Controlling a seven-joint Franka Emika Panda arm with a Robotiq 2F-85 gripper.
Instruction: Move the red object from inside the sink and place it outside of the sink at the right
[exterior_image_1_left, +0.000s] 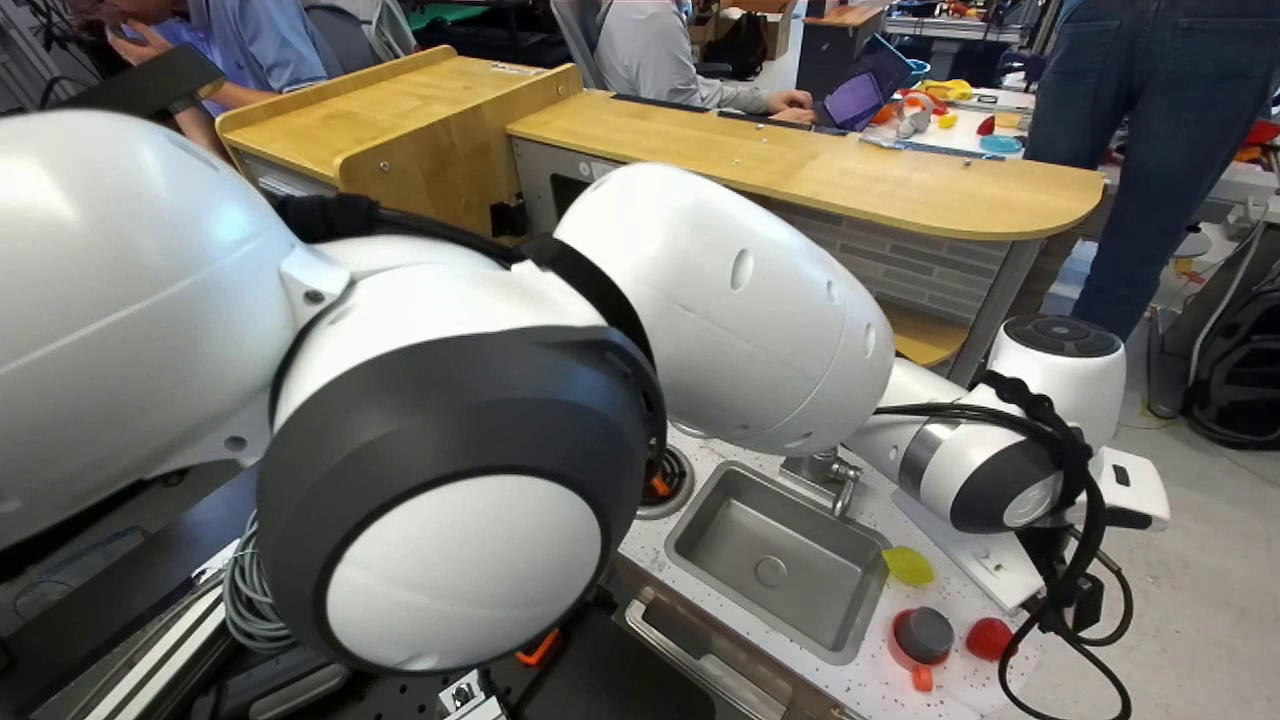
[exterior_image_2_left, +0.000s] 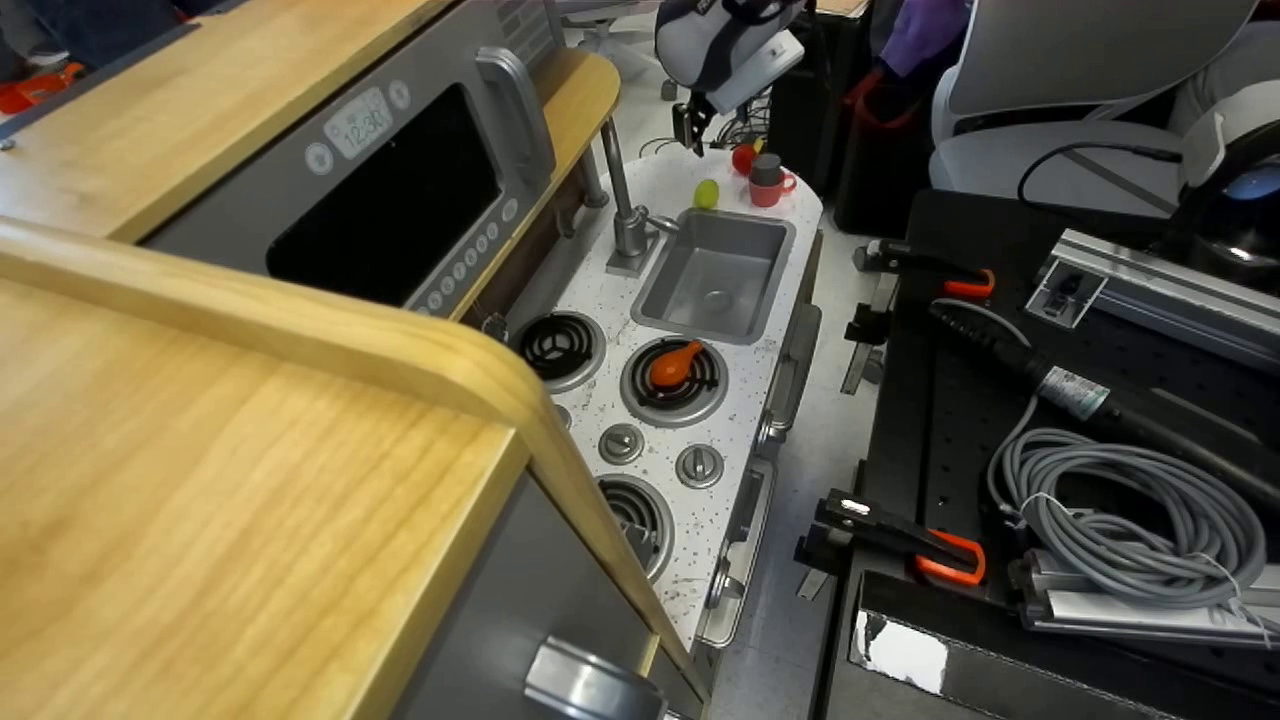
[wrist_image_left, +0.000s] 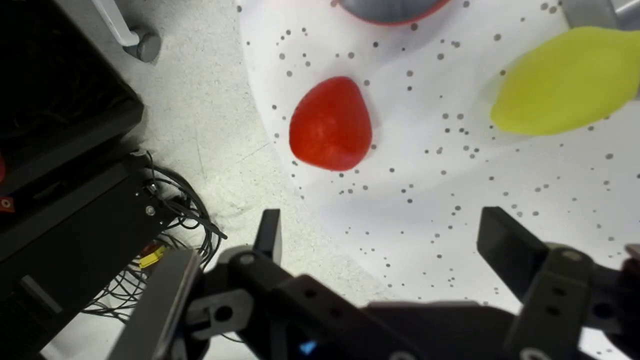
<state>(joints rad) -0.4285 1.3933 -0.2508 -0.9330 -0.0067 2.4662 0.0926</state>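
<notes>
The red object, rounded and slightly pointed, lies on the speckled white counter near its curved edge. It also shows in both exterior views, outside the sink and beside a red cup. The grey sink holds nothing visible; it also shows in an exterior view. My gripper is open with nothing between its fingers. It is above the counter's end, and the red object lies ahead of the fingertips in the wrist view, apart from them. In an exterior view the gripper hangs over the counter's far end.
A red cup with a grey thing in it stands between sink and red object. A yellow-green object lies by the sink's corner. A faucet rises beside the sink. An orange object lies on a burner.
</notes>
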